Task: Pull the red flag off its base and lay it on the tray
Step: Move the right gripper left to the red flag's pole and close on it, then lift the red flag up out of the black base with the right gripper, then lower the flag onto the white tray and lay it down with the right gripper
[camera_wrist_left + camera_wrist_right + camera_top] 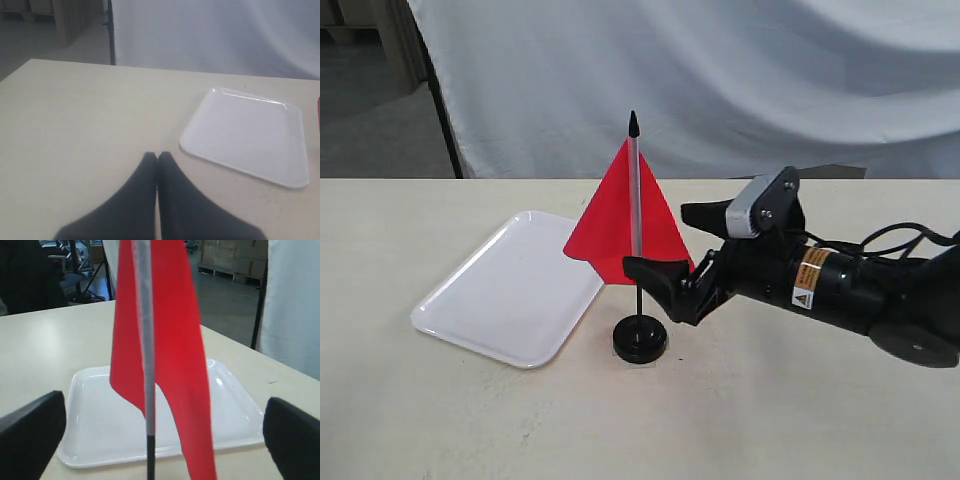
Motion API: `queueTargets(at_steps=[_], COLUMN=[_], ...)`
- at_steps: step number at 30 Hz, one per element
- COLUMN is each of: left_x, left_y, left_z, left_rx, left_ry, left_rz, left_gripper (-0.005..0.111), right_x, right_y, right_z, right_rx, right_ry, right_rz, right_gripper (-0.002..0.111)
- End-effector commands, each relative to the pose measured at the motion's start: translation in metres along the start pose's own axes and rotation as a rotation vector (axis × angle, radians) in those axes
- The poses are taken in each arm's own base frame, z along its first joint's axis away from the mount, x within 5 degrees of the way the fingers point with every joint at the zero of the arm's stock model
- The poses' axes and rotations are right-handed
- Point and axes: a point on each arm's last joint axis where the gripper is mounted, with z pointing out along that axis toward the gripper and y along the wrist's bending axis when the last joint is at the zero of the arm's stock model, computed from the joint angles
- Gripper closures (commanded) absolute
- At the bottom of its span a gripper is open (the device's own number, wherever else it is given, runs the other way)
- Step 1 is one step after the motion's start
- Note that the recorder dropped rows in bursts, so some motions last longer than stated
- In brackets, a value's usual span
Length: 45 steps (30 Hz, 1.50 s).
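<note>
The red flag [620, 225] stands upright, its thin stick set in the round black base [640, 340] on the table. Just left of it lies the white tray [510, 285], with nothing on it. My right gripper [657, 239] is open around the flag's lower stick, one finger in front and one behind, touching nothing. In the right wrist view the flag [180, 340] hangs between the wide-apart fingers [35, 430], with the tray [100, 420] beyond. My left gripper [157, 156] is shut and empty, short of the tray [250, 135].
A white cloth backdrop [720, 80] hangs behind the table's far edge. The right arm's body [840, 285] and cables lie low over the table on the right. Bare tabletop [470, 420] lies in front of the tray.
</note>
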Motion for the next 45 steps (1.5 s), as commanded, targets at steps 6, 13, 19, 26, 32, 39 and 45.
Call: queueTargets(at_steps=[6, 13, 19, 26, 32, 39, 45], left_x=[0.000, 0.000, 0.000, 0.000, 0.000, 0.000, 0.000], left_y=[0.000, 0.000, 0.000, 0.000, 0.000, 0.000, 0.000], left_z=[0.000, 0.000, 0.000, 0.000, 0.000, 0.000, 0.000], left_rx=[0.005, 0.005, 0.005, 0.005, 0.005, 0.005, 0.005], left_ry=[-0.005, -0.005, -0.005, -0.005, -0.005, -0.005, -0.005], left_rz=[0.006, 0.006, 0.006, 0.006, 0.006, 0.006, 0.006], left_gripper=[0.107, 0.107, 0.107, 0.107, 0.107, 0.107, 0.107], right_x=[0.019, 0.021, 0.018, -0.027, -0.087, -0.093, -0.068], right_y=[0.012, 0.014, 0.014, 0.016, 0.000, 0.017, 0.028], right_z=[0.039, 0.040, 0.040, 0.030, 0.038, 0.112, 0.168], right_rx=[-0.110, -0.112, -0.113, -0.091, 0.180, 0.143, 0.078], right_ry=[0.021, 0.024, 0.014, -0.050, 0.001, 0.364, 0.626], right_rz=[-0.030, -0.028, -0.037, -0.126, -0.408, -0.792, -0.991], right_gripper=[0.005, 0.107, 0.109, 0.109, 0.109, 0.109, 0.109])
